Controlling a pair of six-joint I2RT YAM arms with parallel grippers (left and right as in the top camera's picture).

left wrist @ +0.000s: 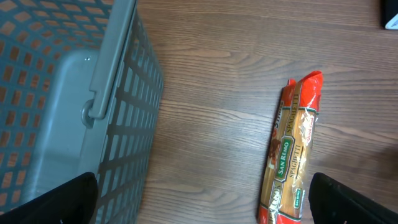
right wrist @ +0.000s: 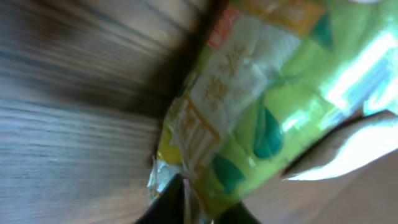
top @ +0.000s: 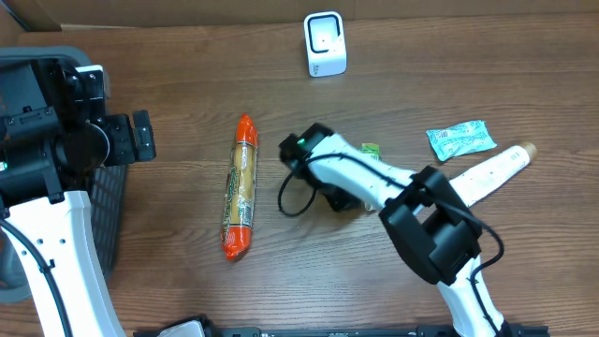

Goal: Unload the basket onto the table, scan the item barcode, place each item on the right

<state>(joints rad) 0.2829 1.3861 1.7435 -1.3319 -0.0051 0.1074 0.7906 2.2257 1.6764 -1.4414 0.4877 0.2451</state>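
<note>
My right hand (top: 339,198), nearly closed, sits at the green packet (right wrist: 261,106) mid-frame; left hand (left wrist: 205,208) open; I should clamp squarely before facing its barcode toward the white scanner (top: 325,44).

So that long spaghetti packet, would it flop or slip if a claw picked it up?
The spaghetti packet probably stays stiff: it lies long and straight. Its glossy wrapper may slip in a grip. Held by one red end, it would likely tip downward.
</note>
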